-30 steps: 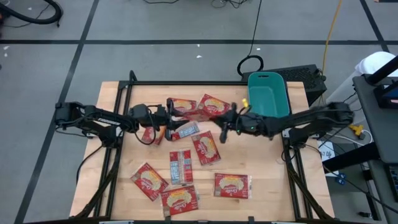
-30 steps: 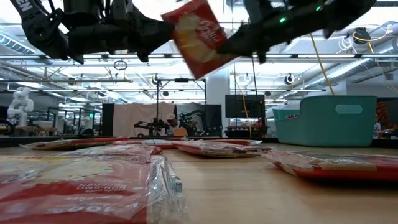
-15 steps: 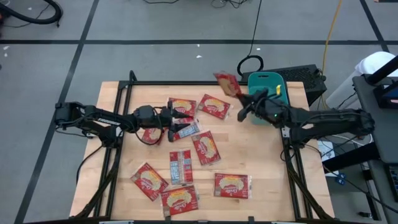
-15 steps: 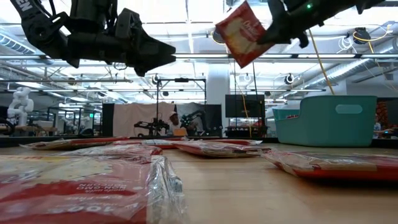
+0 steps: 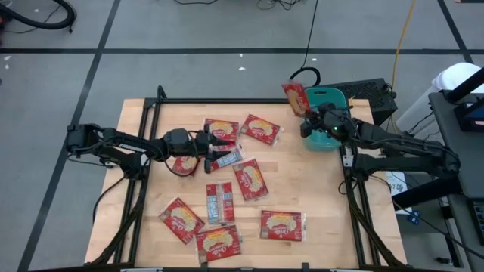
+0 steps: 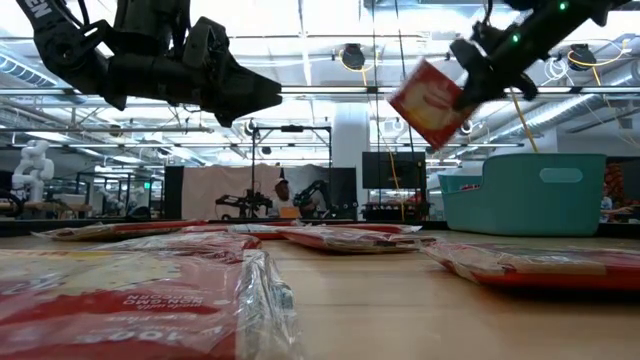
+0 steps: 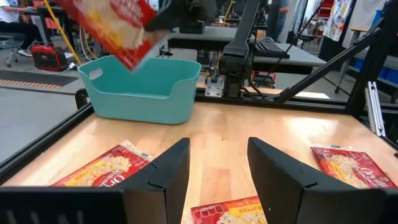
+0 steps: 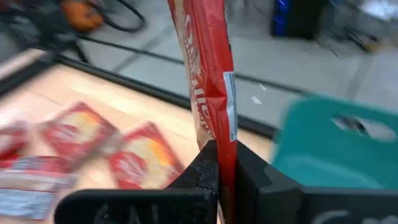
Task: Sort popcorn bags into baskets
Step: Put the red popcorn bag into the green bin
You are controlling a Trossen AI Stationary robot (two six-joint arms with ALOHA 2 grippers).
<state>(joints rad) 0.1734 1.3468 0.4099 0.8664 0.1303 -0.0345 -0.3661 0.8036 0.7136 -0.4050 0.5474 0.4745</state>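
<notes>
Pinching a flat red popcorn bag between closed fingers, the right gripper is moving high over the teal plastic basket's left rim. Left gripper, fingers spread, is hovering over bench packets.

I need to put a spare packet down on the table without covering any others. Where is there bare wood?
Free: the wooden table's left strip, outside the left gripper's arm, and the right side between the red popcorn packets and the teal plastic bin. Crowded: the middle and front-centre. The right gripper holds one red packet by the bin.
</notes>
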